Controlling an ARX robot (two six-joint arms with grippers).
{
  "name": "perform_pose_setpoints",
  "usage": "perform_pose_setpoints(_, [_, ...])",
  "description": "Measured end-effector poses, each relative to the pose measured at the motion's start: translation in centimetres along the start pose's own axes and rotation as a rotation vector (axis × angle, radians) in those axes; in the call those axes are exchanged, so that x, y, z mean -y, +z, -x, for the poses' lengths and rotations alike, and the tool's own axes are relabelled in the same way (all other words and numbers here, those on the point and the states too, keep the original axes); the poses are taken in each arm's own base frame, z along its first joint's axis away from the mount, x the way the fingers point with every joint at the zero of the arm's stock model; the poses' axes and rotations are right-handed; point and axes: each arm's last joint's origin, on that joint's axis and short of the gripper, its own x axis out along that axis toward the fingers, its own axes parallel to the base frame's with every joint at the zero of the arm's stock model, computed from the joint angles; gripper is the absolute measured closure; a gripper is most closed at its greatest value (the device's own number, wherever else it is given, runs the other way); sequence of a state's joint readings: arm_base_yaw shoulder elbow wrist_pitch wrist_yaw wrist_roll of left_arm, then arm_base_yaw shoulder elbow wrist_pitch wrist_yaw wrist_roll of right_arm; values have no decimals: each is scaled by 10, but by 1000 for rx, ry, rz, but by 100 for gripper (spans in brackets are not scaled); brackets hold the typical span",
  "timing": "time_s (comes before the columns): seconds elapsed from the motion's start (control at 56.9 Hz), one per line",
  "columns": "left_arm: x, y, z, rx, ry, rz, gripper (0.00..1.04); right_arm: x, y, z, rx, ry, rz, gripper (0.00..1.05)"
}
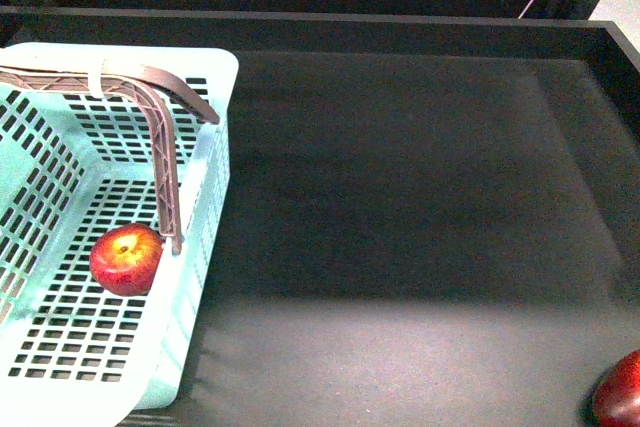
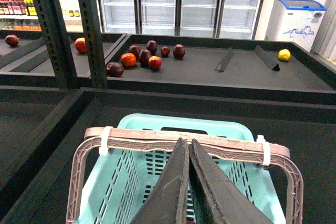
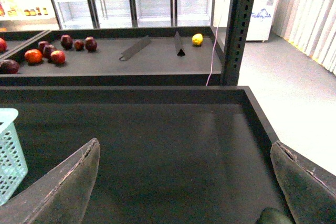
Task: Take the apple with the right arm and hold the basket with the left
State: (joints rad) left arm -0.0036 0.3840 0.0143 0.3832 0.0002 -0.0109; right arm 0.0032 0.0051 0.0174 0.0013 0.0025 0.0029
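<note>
The mint-green basket [image 1: 215, 177] stands at the left of the dark tray. The apple [image 1: 127, 259], red with a yellow-orange blush, lies on the basket's floor by its right wall. A curved brown-purple ribbed handle reaches over the basket, one end just beside the apple. In the left wrist view the left gripper [image 2: 187, 142] is shut, its dark jaws pressed together over the basket [image 2: 157, 124], in front of the ribbed brown handle [image 2: 184, 140]. The right gripper [image 3: 185, 145] is open and empty above the dark mat, out of the front view.
A darker deep-red apple [image 1: 620, 392] lies at the tray's front right corner. The tray has raised dark walls [image 1: 400, 32]. Behind it a shelf holds several apples [image 2: 144, 59] and a yellow fruit [image 2: 284, 54]. Dark metal posts [image 3: 240, 24] stand beside the shelf.
</note>
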Motion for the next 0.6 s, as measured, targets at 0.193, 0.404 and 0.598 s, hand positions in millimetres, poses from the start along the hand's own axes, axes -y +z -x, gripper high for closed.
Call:
perform_pose_setpoints(0.193, [0, 0, 6, 1, 0, 0, 101, 0, 0, 0, 0, 0, 0, 9])
perform_pose_setpoints(0.404, [0, 0, 12, 2, 0, 0, 101, 0, 0, 0, 0, 0, 0, 9])
perform_pose_setpoints(0.598, [0, -4, 20, -32, 0, 0, 101, 0, 0, 0, 0, 0, 0, 9])
